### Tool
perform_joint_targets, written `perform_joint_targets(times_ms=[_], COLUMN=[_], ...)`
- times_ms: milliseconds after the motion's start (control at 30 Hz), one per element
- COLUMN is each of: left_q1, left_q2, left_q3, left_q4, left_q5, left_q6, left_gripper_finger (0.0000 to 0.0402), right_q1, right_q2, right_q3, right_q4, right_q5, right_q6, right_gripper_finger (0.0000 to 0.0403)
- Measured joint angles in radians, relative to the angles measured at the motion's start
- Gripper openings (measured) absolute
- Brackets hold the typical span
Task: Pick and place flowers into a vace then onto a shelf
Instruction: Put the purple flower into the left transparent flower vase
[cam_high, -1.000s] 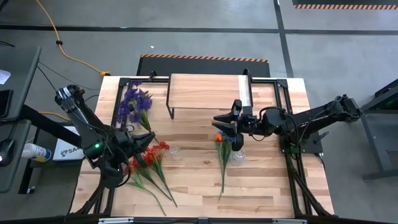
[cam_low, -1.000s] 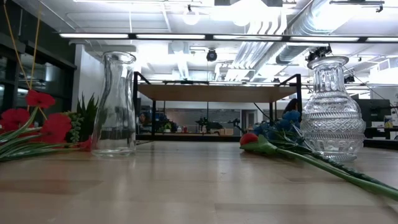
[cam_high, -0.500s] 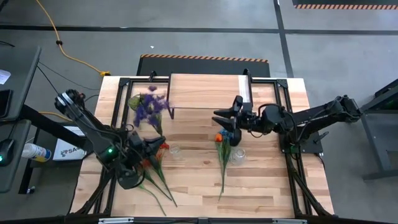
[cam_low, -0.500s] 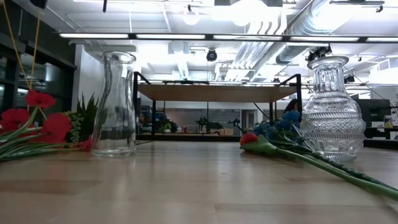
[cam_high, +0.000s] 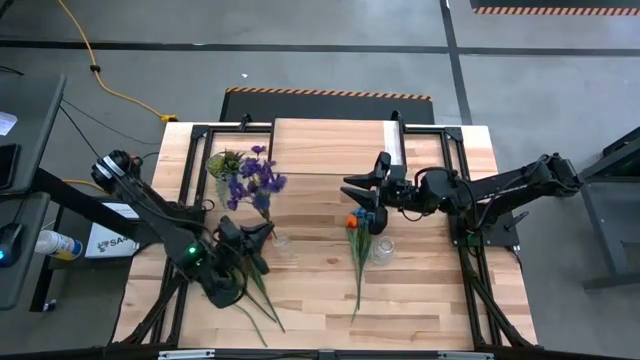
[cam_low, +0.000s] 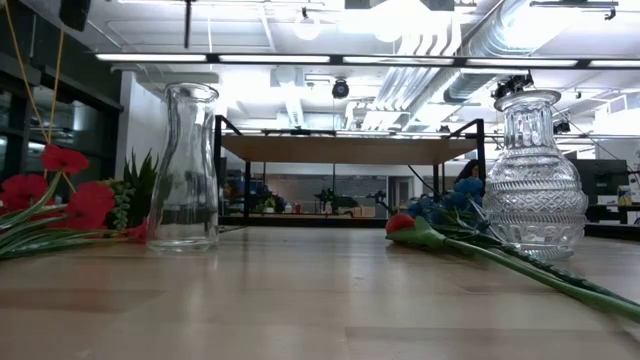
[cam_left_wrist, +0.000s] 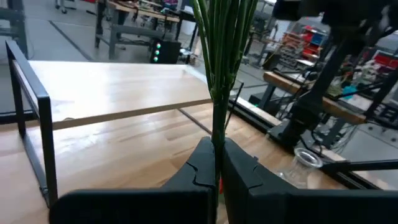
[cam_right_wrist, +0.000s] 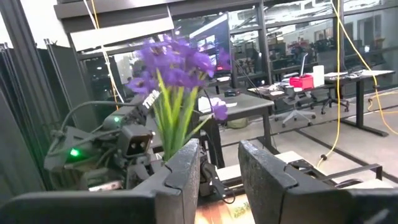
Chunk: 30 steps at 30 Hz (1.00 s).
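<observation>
My left gripper (cam_high: 259, 231) (cam_left_wrist: 216, 163) is shut on a purple-bloomed spray of flowers (cam_high: 254, 181) (cam_right_wrist: 176, 68), held above the plain glass vase (cam_high: 282, 241) (cam_low: 189, 165). The stems' lower ends (cam_low: 187, 22) hang just over that vase's mouth. My right gripper (cam_high: 352, 192) (cam_right_wrist: 221, 165) hovers open over the table's middle, nothing between its fingers. An orange-bloomed flower (cam_high: 356, 255) (cam_low: 470, 245) and blue blooms (cam_high: 365, 214) lie on the table beside the cut-glass vase (cam_high: 382, 250) (cam_low: 535, 180). Red flowers (cam_low: 60, 200) lie at the left. The shelf (cam_high: 335, 146) stands at the far edge. My left gripper pinches the bundled green stems (cam_left_wrist: 217, 134) between its two fingers, below where they fan out. The fingers come in about level and lie across the stems. The spray stands roughly upright, blooms on top, leaning toward the far edge, lifted clear of the table.
A small spiky green plant (cam_high: 224, 160) sits at the far left by the shelf's leg. Long green stems (cam_high: 258, 305) of the red flowers stretch toward the near edge under my left arm. Black frame rails (cam_high: 470, 270) run along the table's sides.
My left gripper has carried the purple spray toward the table's right and a little down, closer to the plain vase; the stem ends have come into sight above its mouth in the low view. The spray stays upright in the hold.
</observation>
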Motion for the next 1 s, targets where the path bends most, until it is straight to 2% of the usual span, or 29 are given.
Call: perform_joint_targets(times_ms=[133, 1000], left_q1=[0.034, 0.046], left_q2=[0.040, 0.086], left_q3=[0.000, 0.001], left_q4=[0.008, -0.005], left_q5=[0.041, 0.073], left_q6=[-0.002, 0.013], left_gripper_finger=[0.0040, 0.0040], right_q1=[0.000, 0.000], right_q2=[0.000, 0.000], right_q3=[0.000, 0.000], right_q4=[0.000, 0.000], right_q5=[-0.027, -0.035], right_q6=[0.000, -0.026], right_gripper_finger=[0.0103, 0.0103])
